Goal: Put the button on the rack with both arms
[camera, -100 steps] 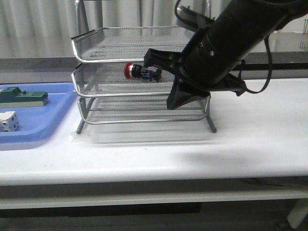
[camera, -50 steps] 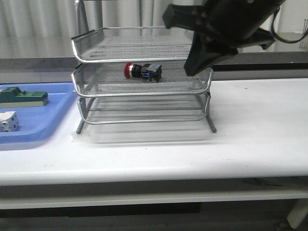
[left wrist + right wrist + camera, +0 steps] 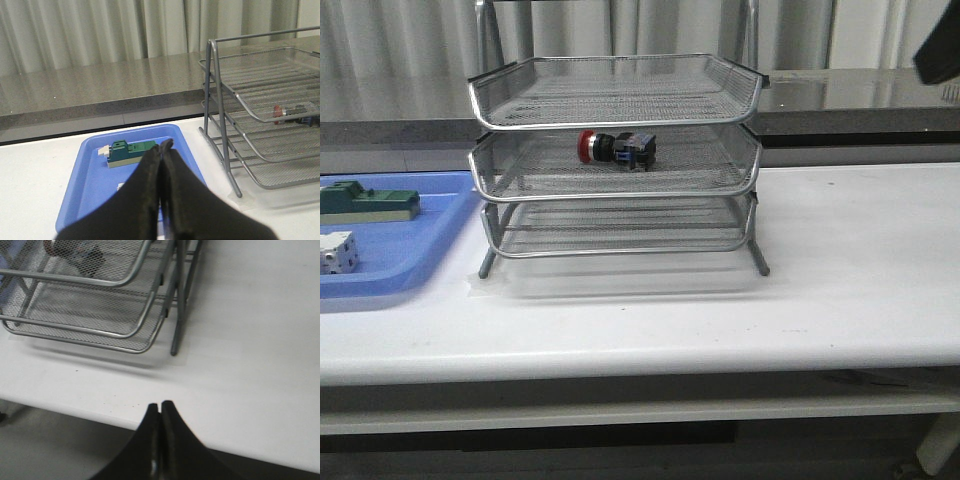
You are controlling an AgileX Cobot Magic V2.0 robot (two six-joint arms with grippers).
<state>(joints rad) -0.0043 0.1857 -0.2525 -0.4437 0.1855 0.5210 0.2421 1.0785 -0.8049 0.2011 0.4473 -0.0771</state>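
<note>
The button point(image 3: 616, 147), with its red cap to the left, lies on its side on the middle tier of the silver wire rack point(image 3: 620, 100). It also shows in the left wrist view point(image 3: 295, 112) and blurred in the right wrist view point(image 3: 75, 251). My left gripper point(image 3: 162, 146) is shut and empty, above the blue tray, away from the rack point(image 3: 260, 120). My right gripper point(image 3: 160, 405) is shut and empty, over the table's front edge, away from the rack point(image 3: 100, 310). Only a dark corner of the right arm point(image 3: 942, 50) shows in the front view.
A flat blue tray point(image 3: 410, 255) lies left of the rack and holds a green block point(image 3: 365, 202) and a white cube-like part point(image 3: 335, 252). The tray point(image 3: 95, 185) and green block point(image 3: 127, 152) also show in the left wrist view. A grey ledge runs behind the table.
My right arm has lifted up and away to the right from the rack's front, almost out of the front view. The button stays on the middle tier.
</note>
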